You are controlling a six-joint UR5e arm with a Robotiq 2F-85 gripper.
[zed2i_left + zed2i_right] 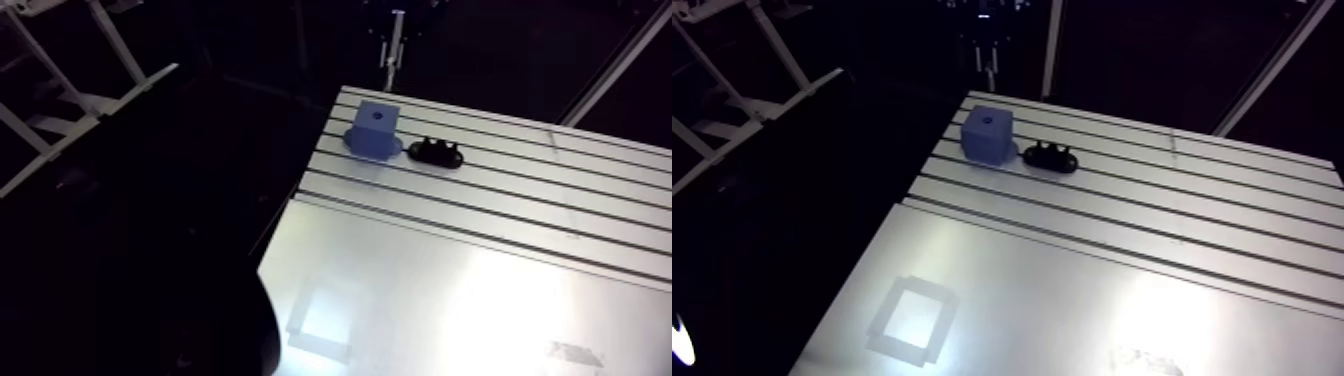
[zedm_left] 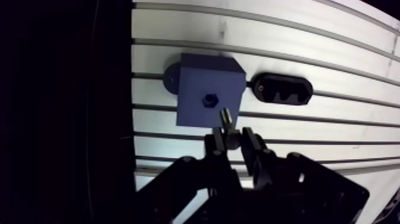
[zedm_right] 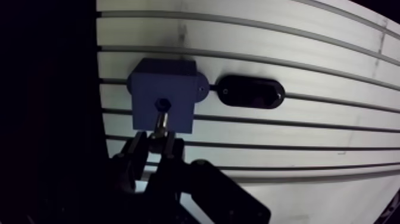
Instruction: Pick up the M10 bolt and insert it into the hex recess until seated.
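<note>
A blue block (image 2: 208,89) stands near the table's far corner, with a dark hex recess (image 2: 209,99) in its top face. In the wrist view my gripper (image 2: 233,143) is shut on the M10 bolt (image 2: 226,119), which sticks out ahead of the fingers (image 2: 216,146). The bolt's tip hangs over the block's top face, just beside the recess and outside it. I cannot tell whether the tip touches the block. In the arm view the block (image 1: 375,128) shows, and so does the gripper.
A black oval holder (image 2: 281,89) lies on the slotted aluminium table (image 1: 1152,230) right beside the block. A taped square outline (image 1: 912,318) marks the smooth plate near the front. The table's edge (image 2: 132,119) runs close past the block, with darkness beyond.
</note>
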